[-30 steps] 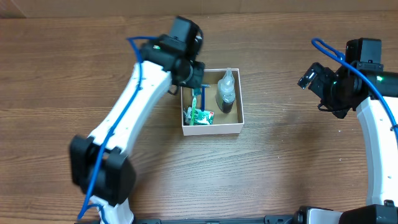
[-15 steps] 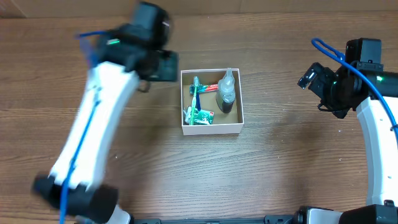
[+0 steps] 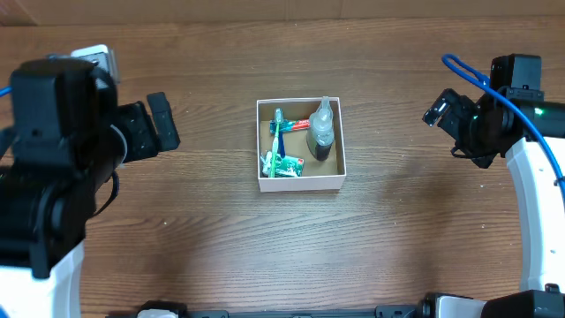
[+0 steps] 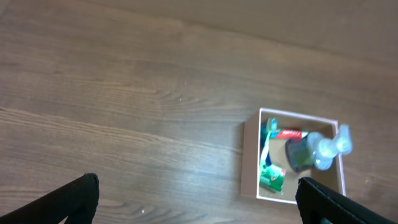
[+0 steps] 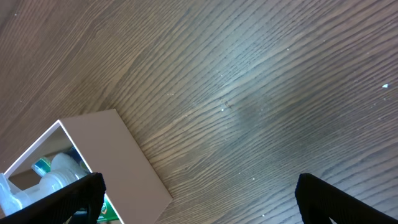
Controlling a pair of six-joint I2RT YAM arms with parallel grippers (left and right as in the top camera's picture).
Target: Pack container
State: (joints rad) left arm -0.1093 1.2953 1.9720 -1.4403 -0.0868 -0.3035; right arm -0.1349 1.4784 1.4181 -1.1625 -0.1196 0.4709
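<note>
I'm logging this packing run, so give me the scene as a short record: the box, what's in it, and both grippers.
box: open-topped, mid-table, nothing touching it
contents: toothbrush, red tube, clear bottle, green packet, dark blue thing
left gripper: open, empty, left of the box, apart from it
right gripper: open, empty, right of the box, apart from it

The table (image 3: pixel 221 238) is of brown wood, and its grain runs from left to right. Along the far edge there is a paler tan band (image 3: pixel 265 9). Five things are inside the container (image 3: pixel 300 183). A toothbrush (image 3: pixel 277 134) with a green head lies at the left side, a dark blue thing beside it, a red and white tube (image 3: pixel 297 124) by the far wall, a green packet (image 3: pixel 284 165) in the near left corner, and a clear bottle (image 3: pixel 322 132) with dark liquid at the right.
</note>
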